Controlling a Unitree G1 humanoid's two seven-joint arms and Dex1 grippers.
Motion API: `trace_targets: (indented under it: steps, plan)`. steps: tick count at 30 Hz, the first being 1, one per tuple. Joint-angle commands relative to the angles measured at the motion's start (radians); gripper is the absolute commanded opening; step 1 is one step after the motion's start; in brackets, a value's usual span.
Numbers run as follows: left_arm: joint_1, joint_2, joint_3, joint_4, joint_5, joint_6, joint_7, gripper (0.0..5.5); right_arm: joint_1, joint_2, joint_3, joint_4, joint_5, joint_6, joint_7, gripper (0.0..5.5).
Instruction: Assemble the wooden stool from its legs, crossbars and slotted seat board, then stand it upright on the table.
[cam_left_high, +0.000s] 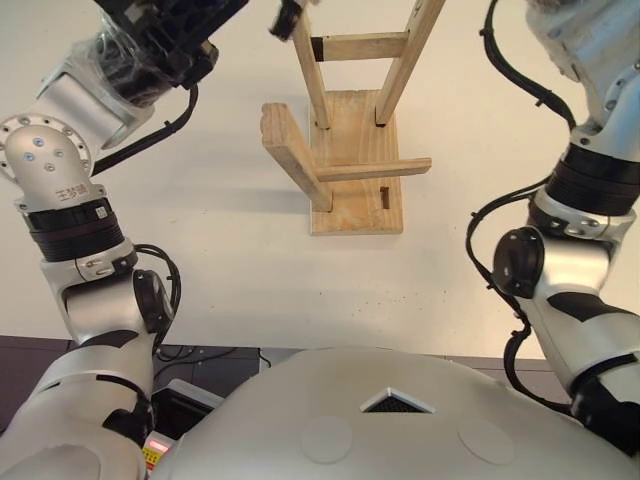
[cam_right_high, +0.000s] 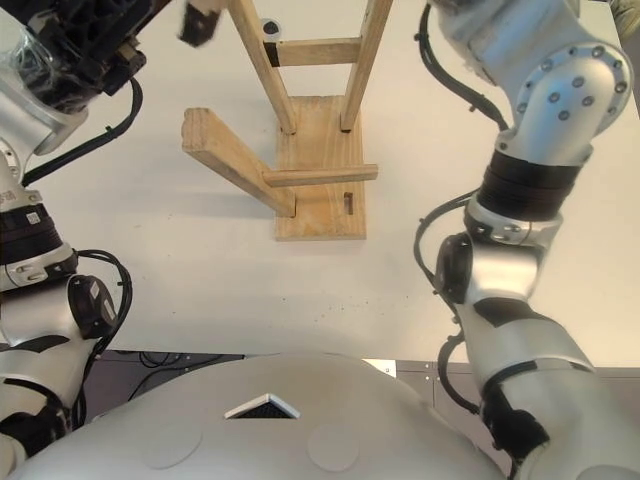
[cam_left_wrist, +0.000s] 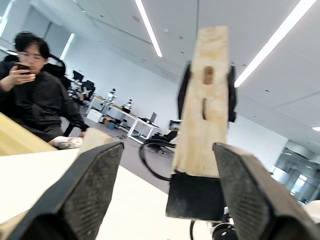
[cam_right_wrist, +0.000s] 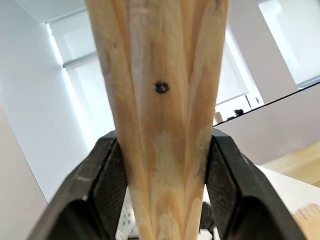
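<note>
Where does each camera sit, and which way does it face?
Left eye view: on the head, looking down at table and seat board; both arms show.
Right eye view: beside it, sharing that scene.
Left wrist view: left wrist, looking past the open left gripper at a leg end.
Right wrist view: right wrist, facing the leg clamped in the right gripper.

We see a white table (cam_left_high: 200, 230) filling the upper two thirds of the left eye frame, with its near edge running across the lower part. The slotted seat board (cam_left_high: 350, 205) lies flat on it, just above centre, long side running away from us. A few dark specks (cam_left_high: 400, 300) dot the surface below the board.
</note>
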Motion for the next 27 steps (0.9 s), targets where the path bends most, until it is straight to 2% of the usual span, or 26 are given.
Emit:
trace_targets:
  steps: [1,3,9,13,20,27]
  plan:
    - [0.061,-0.001,0.014,0.041,0.126,-0.107,0.013,3.99,0.154,-0.148,0.066,0.015,-0.213,-0.098,0.169,2.03]
    - [0.085,-0.009,0.018,0.036,0.149,-0.128,0.015,4.3,0.214,-0.189,0.089,0.036,-0.285,-0.139,0.24,2.03]
    - [0.141,-0.036,0.02,0.027,0.215,-0.187,0.028,5.36,0.361,-0.243,0.059,0.137,-0.377,-0.239,0.432,2.03]
    - [0.167,-0.047,0.009,0.019,0.241,-0.208,0.032,5.4,0.482,-0.222,0.074,0.115,-0.39,-0.27,0.515,2.03]
    - [0.167,-0.054,0.008,0.022,0.253,-0.2,0.035,5.4,0.556,-0.115,0.093,0.069,-0.419,-0.369,0.518,2.03]
    - [0.169,-0.05,0.004,0.032,0.266,-0.2,0.024,5.4,0.576,-0.137,0.163,0.125,-0.558,-0.513,0.582,2.03]
